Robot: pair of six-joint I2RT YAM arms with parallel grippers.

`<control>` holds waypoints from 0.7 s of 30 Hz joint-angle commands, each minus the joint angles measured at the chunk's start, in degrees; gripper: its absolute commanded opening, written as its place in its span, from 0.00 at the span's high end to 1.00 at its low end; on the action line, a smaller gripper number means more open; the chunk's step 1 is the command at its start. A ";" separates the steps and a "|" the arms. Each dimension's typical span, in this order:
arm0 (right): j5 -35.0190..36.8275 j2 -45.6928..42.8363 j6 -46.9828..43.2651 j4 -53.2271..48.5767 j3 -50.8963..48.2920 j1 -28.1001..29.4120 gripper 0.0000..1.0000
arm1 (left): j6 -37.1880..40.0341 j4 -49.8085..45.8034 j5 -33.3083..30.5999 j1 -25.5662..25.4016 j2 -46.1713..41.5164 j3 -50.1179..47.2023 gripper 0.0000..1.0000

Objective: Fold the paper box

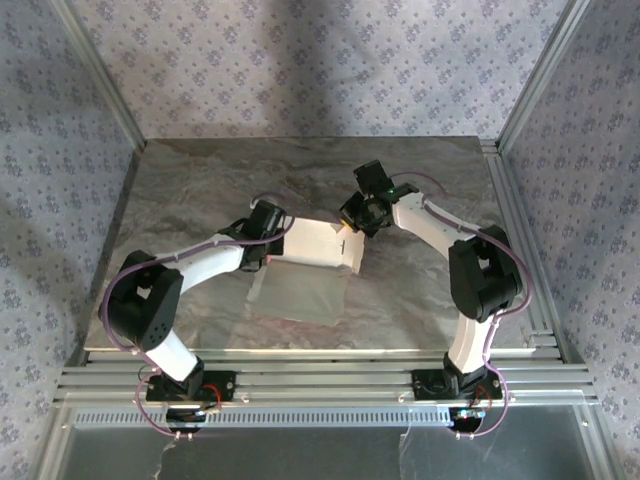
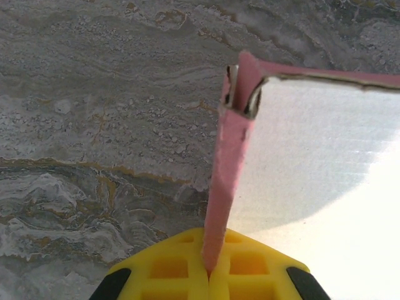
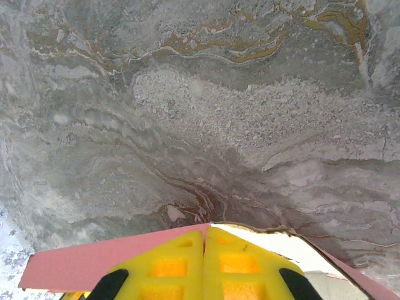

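The paper box (image 1: 320, 245) sits mid-table between both arms, its pale whitish inside facing up. My left gripper (image 1: 272, 238) is at its left end. In the left wrist view, that gripper (image 2: 209, 272) is shut on an upright pink wall of the paper box (image 2: 234, 156), with the white inner panel to the right. My right gripper (image 1: 357, 222) is at the box's right end. The right wrist view has this gripper (image 3: 205, 230) shut at a corner of the paper box (image 3: 75, 265), pink to the left and white to the right of the fingertips.
The marble-patterned table (image 1: 200, 190) is bounded by metal posts and patterned walls. The box's greyish open lid (image 1: 300, 292) lies at its front. Aluminium rails (image 1: 320, 385) run along the near edge by the arm bases.
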 commanded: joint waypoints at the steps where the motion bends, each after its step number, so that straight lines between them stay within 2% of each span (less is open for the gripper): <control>1: 4.64 -3.49 -1.01 -1.16 -2.37 1.58 1.00 | -0.72 5.39 0.54 0.87 -3.03 -1.26 1.00; 12: 9.95 -8.60 -2.83 5.61 -11.24 5.55 1.00 | 1.66 12.43 0.82 0.74 -4.71 -6.06 0.99; 21: 10.66 -9.30 -3.29 6.02 -12.08 5.82 1.00 | 2.00 12.43 -0.75 0.27 -2.74 -4.48 0.99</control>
